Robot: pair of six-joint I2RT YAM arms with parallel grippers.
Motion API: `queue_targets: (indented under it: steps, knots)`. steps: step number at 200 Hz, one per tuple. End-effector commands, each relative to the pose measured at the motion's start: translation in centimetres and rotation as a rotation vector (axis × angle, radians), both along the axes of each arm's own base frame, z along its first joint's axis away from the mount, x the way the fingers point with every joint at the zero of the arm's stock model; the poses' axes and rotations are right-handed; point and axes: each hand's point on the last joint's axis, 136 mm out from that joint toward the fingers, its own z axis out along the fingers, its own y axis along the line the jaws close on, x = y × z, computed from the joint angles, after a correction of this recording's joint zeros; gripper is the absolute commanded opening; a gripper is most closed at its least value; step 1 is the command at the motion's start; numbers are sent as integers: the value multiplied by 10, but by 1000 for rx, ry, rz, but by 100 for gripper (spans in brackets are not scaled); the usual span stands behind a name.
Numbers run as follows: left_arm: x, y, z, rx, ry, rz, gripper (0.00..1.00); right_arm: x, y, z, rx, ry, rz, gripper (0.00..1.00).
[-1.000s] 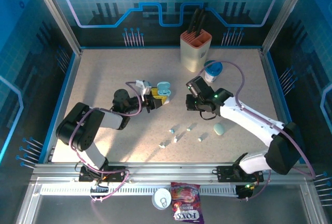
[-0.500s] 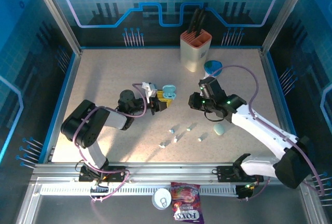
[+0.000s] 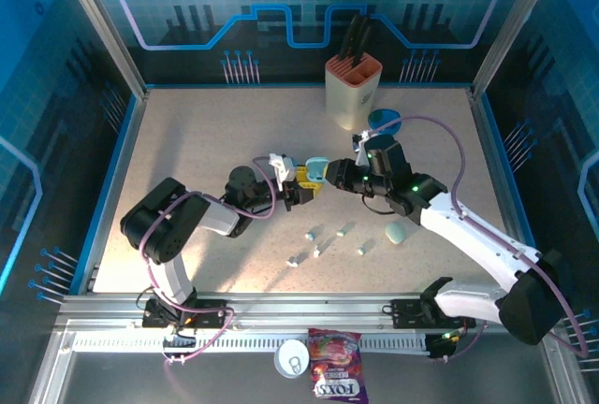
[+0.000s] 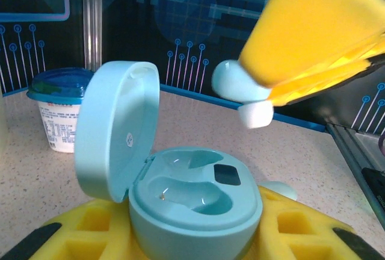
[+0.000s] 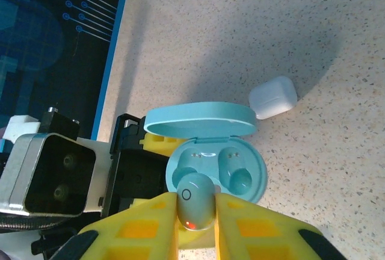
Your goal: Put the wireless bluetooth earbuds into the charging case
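From above, the left gripper (image 3: 298,191) sits near the middle of the table (image 3: 187,142), pinched narrow on the open charging case (image 3: 315,168). The right gripper (image 3: 338,174) is just beside it on the far side. Nearer the arms a handful of loose earbuds (image 3: 317,250) lie scattered, well apart from the case, with a closed case (image 3: 397,232) off to their right. Through the left wrist camera the case is seated between that gripper's yellow pads (image 4: 90,227), lid (image 4: 117,130) standing up on the left, and both sockets (image 4: 186,188) look empty. Above and to the right, the other arm's yellow fingers (image 4: 319,37) are clamped on a pale blue earbud (image 4: 237,82), which hangs clear of the case, not touching it. A lidded cup (image 4: 60,112) stands behind. From the right wrist camera the earbud (image 5: 194,203) is squeezed between the two pads, with the open case (image 5: 216,167) directly beyond it and a small white case (image 5: 273,97) lying on the table past the lid. To my eye the job now is alignment. The bud should be brought over one socket, turned so its stem suits the hollow, lowered straight and slowly, and let go only once it is seated. Meanwhile the left arm must hold the case dead level, as a skewed approach could catch the rim or knock the lid.
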Motion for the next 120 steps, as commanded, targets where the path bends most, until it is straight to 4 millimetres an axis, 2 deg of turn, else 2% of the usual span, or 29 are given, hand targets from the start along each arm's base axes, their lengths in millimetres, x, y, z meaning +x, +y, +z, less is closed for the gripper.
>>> queue_targets:
  steps: [1, 77, 120]
  knots:
    - [3, -7, 12, -15, -88, 10, 25, 3, 11, 6, 29, -17, 27, 21]
    - [5, -20, 14, -14, -109, 14, 25, 5, 23, 1, -17, -17, 63, 21]
    - [8, -20, 17, -20, -116, 24, 25, 6, 19, -14, -72, 5, 44, 21]
